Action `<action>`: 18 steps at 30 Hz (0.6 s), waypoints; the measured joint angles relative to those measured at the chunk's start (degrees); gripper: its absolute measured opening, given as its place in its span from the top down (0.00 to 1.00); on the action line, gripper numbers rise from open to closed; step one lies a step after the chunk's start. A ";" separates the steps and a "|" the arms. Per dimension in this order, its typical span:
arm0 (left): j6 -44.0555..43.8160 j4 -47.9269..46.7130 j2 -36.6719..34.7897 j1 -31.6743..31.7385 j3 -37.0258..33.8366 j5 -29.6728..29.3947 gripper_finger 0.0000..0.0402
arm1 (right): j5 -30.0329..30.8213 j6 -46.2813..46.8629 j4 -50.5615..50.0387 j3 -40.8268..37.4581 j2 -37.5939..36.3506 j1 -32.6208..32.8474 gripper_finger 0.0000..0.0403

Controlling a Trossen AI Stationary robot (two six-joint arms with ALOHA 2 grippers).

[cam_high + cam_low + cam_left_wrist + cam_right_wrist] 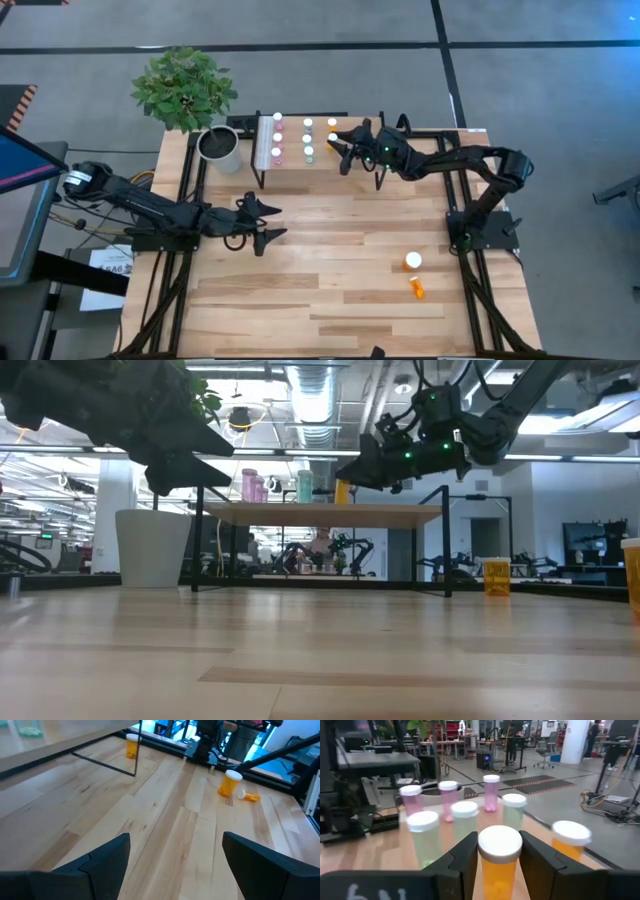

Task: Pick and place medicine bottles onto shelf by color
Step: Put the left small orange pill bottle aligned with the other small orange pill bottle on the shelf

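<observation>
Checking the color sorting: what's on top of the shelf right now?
On the small light-wood shelf stand white-capped pink, green and orange bottles. The right pincer holds another orange bottle, hiding the shelf surface beneath it.

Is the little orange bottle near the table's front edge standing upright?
No, that small orange bottle lies on its side on the table, beside a larger orange bottle that stands upright.

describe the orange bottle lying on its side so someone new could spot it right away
Start at the big wooden table and look at its open part on the right arm's side, away from the shelf. Two orange bottles sit there close together. The upright bottle is the larger one; the lying bottle is the smaller one tipped flat on the tabletop beside it, on the side away from the shelf.
</observation>
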 joint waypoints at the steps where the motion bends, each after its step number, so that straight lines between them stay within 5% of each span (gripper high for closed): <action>1: 0.00 0.00 0.00 0.23 0.00 0.00 0.24 | 0.01 -0.23 -0.60 0.00 -0.02 -0.16 0.62; 18: 0.02 -0.04 0.00 1.51 0.00 1.11 0.24 | 0.02 -1.15 -2.52 0.04 -0.07 -0.70 0.61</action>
